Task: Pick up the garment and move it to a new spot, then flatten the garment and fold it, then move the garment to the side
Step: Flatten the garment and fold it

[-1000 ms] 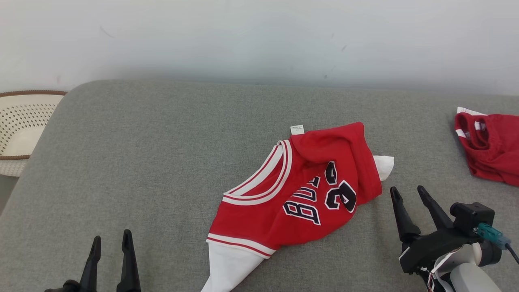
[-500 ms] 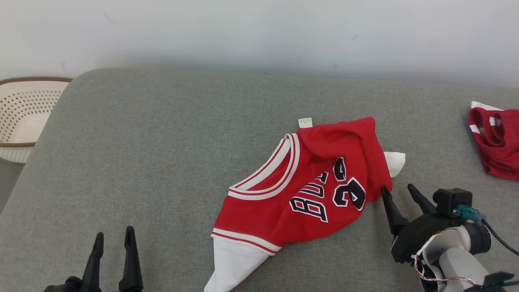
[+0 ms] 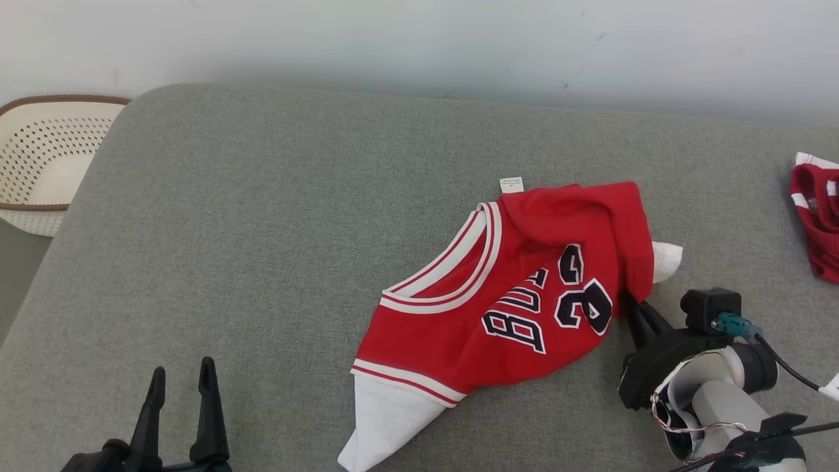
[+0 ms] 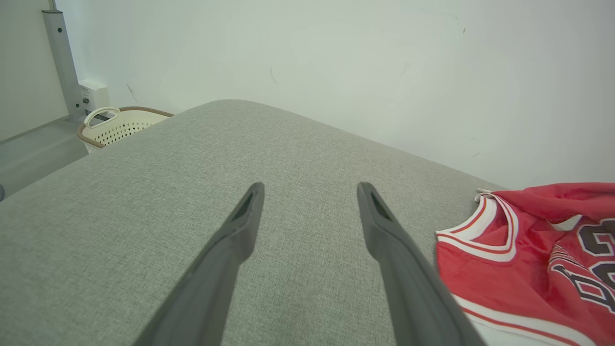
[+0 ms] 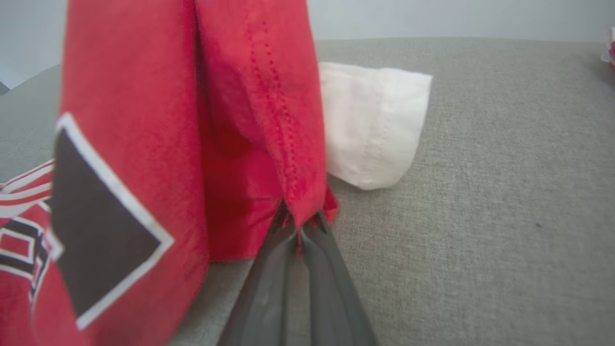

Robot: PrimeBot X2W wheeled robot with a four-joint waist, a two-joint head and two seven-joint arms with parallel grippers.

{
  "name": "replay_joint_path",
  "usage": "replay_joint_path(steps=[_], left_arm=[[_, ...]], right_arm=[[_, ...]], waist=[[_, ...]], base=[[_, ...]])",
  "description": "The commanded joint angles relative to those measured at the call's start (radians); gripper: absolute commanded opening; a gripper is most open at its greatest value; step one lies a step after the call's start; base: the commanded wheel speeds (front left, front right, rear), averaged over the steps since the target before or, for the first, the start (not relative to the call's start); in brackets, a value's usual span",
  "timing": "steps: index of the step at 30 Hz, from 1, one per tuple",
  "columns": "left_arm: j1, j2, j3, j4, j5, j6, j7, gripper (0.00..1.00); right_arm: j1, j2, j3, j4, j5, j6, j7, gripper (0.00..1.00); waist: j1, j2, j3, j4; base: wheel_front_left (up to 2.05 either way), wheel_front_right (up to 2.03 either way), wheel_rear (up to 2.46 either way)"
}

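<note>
Showed the garment (image 3: 511,308), a red jersey with white-and-red trim and dark lettering, lying crumpled right of centre on the grey padded surface (image 3: 262,229), closer to its near edge than its far one. Noted a near white sleeve (image 3: 387,426) poking out at the jersey's near-left end, a right white sleeve (image 3: 665,259) at its right edge, and a small white label (image 3: 512,185) at its far side. Caught the right gripper (image 3: 634,307) at the jersey's near-right edge, both fingers pressed together on a fold of the red hem, just beside the right white sleeve; confirmed in the right wrist view, with red fabric pinched between the fingertips. Placed the left gripper (image 3: 180,383) at the near left, well apart from the garment, fingers spread and holding nothing. Located a perforated cream basket (image 3: 39,164) beyond the surface's left end, a second red garment (image 3: 816,216) at the right edge, and a pale wall (image 3: 419,39) behind.
</note>
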Motion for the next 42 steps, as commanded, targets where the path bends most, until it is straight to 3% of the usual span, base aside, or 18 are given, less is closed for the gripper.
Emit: replay_joint_path(steps=[1, 10, 19, 29, 42], left_arm=[[-0.007, 0.000, 0.005, 0.005, -0.001, 0.002, -0.003, 1.00], [0.013, 0.000, 0.012, 0.009, 0.006, 0.008, -0.003, 1.00], [0.028, 0.000, 0.001, 0.014, 0.005, 0.013, -0.003, 1.00], [0.045, 0.000, 0.009, 0.009, 0.006, 0.014, -0.003, 1.00], [0.060, 0.000, 0.013, 0.004, 0.011, 0.017, -0.003, 1.00]], right_arm=[[-0.011, 0.000, 0.010, -0.002, 0.014, 0.000, -0.015, 0.00], [-0.038, -0.044, 0.090, -0.159, 0.097, 0.000, 0.003, 0.00], [-0.049, -0.095, 0.069, -0.408, 0.118, 0.000, 0.109, 0.00], [0.038, -0.083, -0.008, -0.582, 0.074, 0.000, 0.253, 0.00], [0.306, -0.039, -0.195, -0.825, -0.008, 0.000, 0.442, 0.00]], waist=[[-0.0001, -0.0001, -0.001, -0.004], [-0.0001, -0.0001, -0.033, -0.046], [-0.0001, -0.0001, -0.067, -0.057], [-0.0001, -0.0001, -0.084, -0.051], [-0.0001, -0.0001, -0.104, -0.101]], base=[[0.00, 0.00, 0.00], [0.00, 0.00, 0.00], [0.00, 0.00, 0.00], [0.00, 0.00, 0.00], [0.00, 0.00, 0.00]])
